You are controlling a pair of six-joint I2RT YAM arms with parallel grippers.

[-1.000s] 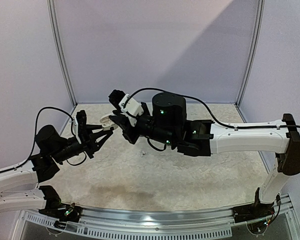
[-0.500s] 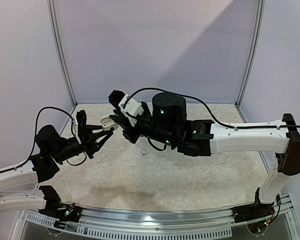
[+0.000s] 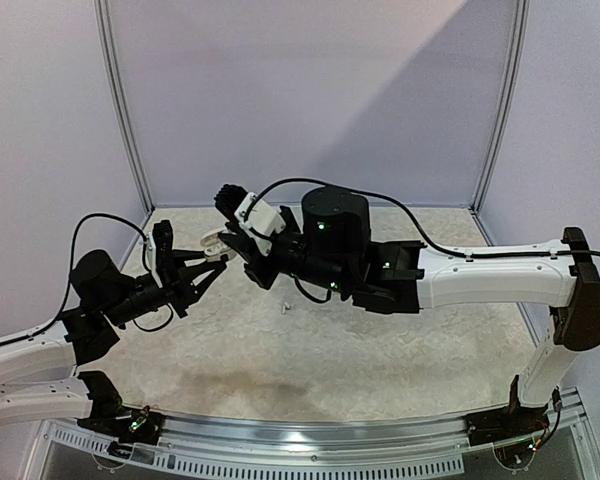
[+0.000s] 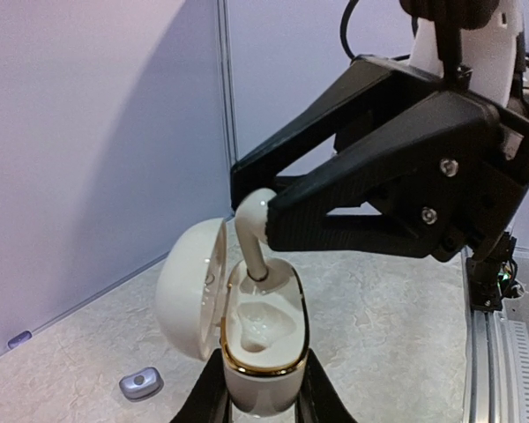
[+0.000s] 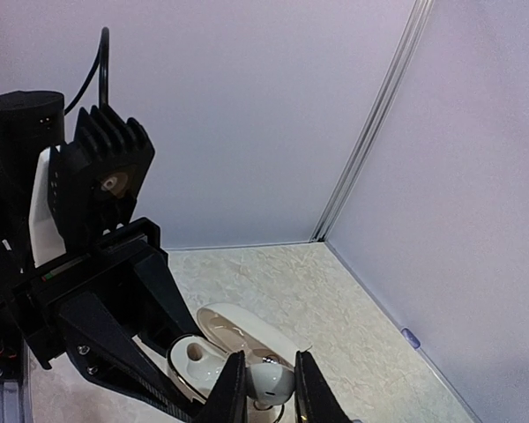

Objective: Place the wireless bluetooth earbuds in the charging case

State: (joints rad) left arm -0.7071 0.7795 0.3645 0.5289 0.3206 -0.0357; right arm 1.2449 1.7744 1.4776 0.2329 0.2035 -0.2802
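My left gripper (image 4: 263,392) is shut on a white charging case (image 4: 263,361) with a gold rim. It holds the case upright above the table with the lid (image 4: 189,286) swung open to the left. My right gripper (image 5: 266,381) is shut on a white earbud (image 5: 271,379) directly over the case. The earbud's stem (image 4: 254,251) reaches down into the case's far socket, and the near socket is empty. In the top view the two grippers meet at the case (image 3: 216,242), left gripper (image 3: 208,265) below, right gripper (image 3: 235,238) above. A tiny white bud (image 3: 287,306) lies on the table.
A small silvery-grey rounded piece (image 4: 141,383) lies on the mottled table to the left under the case. A small blue tab (image 5: 410,337) sits at the foot of the wall. Purple walls with metal posts (image 3: 120,110) enclose the table.
My right gripper with the earbud has hardly moved. The left arm has not visibly moved.
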